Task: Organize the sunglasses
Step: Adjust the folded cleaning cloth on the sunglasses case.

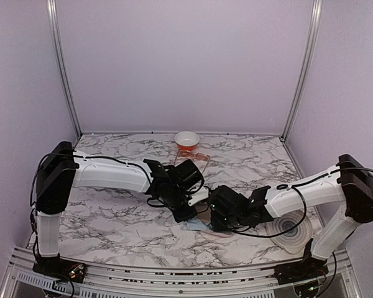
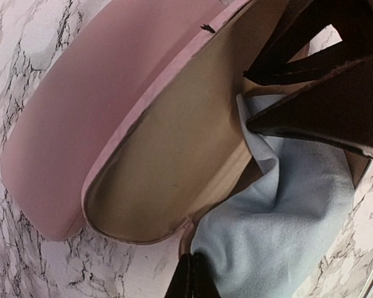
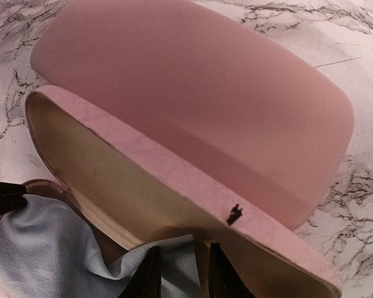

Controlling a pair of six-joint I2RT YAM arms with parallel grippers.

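An open pink case with a tan lining lies between my two grippers; it also fills the right wrist view. A light blue cloth spills out of its lower half. My left gripper is shut at the case's rim, right beside the cloth's edge; whether it pinches cloth I cannot tell. My right gripper stands slightly open inside the case, with blue cloth lying between its fingers. One pair of sunglasses, orange-brown tinted, lies near the bowl, away from both grippers.
A small bowl, white inside and orange outside, stands at the back centre. A pale round disc lies under the right arm at the front right. Both arms meet mid-table, and the cloth's corner shows below them.
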